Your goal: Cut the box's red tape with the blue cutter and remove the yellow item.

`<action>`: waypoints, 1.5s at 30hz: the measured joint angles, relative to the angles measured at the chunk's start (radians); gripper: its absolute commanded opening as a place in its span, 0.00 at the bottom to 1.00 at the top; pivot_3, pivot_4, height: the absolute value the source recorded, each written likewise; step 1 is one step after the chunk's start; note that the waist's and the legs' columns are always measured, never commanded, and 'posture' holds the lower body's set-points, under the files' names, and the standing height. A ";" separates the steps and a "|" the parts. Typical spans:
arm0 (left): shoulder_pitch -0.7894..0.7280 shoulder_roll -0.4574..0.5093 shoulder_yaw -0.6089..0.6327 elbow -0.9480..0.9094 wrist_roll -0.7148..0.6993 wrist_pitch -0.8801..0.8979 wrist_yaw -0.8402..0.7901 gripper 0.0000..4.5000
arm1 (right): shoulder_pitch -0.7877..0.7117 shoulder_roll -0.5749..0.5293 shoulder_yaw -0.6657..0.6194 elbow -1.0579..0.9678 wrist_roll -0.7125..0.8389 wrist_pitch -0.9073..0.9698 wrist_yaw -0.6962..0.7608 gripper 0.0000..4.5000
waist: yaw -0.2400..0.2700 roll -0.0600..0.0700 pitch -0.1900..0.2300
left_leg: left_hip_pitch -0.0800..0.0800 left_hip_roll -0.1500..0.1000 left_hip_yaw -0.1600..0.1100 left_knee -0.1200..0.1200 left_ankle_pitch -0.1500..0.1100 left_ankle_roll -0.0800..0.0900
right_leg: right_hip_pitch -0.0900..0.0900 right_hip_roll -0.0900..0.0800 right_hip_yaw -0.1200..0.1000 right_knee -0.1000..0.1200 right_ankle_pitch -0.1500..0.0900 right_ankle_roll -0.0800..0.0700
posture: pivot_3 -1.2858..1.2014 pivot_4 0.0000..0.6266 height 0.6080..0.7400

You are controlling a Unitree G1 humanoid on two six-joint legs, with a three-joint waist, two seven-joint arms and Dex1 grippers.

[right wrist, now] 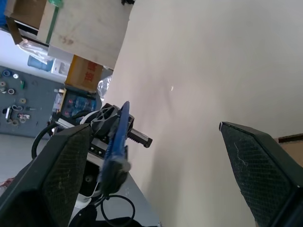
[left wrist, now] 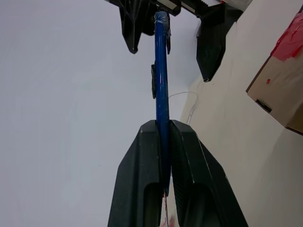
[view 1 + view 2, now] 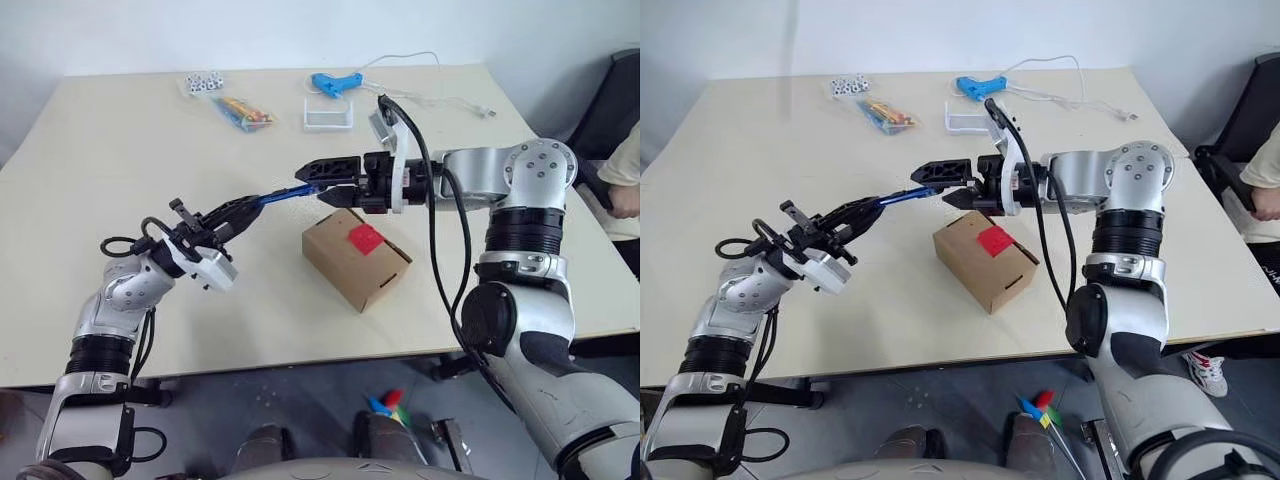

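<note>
My left gripper (image 3: 245,205) is shut on the blue cutter (image 3: 285,194), holding it near its rear end above the table. The cutter (image 2: 161,85) points toward my right gripper (image 3: 312,184), which is open. The cutter's far end sits between the right gripper's spread fingers (image 2: 210,42), and neither finger closes on it. The box (image 3: 355,262) rests on the table just below and right of the right gripper, with the red tape (image 3: 365,238) on its top. The yellow item is hidden.
At the far side of the beige table (image 3: 150,130) lie a light blue glue gun (image 3: 335,83) with a white cord, a clear tray (image 3: 328,120), a bag of coloured sticks (image 3: 245,112) and small white pieces (image 3: 203,83). A person's arm (image 3: 625,175) shows at the right edge.
</note>
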 measured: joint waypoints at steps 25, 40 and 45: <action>-0.018 0.023 -0.062 -0.002 0.000 0.027 0.033 0.07 | -0.020 0.000 0.053 -0.009 -0.040 0.000 0.081 1.00 | 0.002 0.000 0.000 | 0.000 0.000 0.000 -0.003 0.000 0.000 | 0.000 0.000 -0.001 -0.004 0.000 0.000 | 0.52 0.24 1.00; -0.033 0.032 -0.065 -0.001 0.001 0.027 0.036 0.07 | 0.000 -0.001 0.072 -0.078 -0.030 0.000 0.095 0.25 | 0.002 0.000 0.000 | -0.001 -0.001 0.000 -0.004 0.000 0.000 | 0.000 0.000 -0.002 -0.005 0.000 0.000 | 0.52 0.24 1.00; -0.033 0.032 -0.071 0.003 0.008 0.031 0.044 0.07 | 0.000 -0.001 0.073 -0.078 -0.026 0.000 0.111 0.07 | 0.002 0.000 0.000 | 0.000 -0.001 0.000 -0.005 0.000 0.000 | 0.000 0.000 -0.002 -0.005 0.000 0.000 | 0.52 0.24 1.00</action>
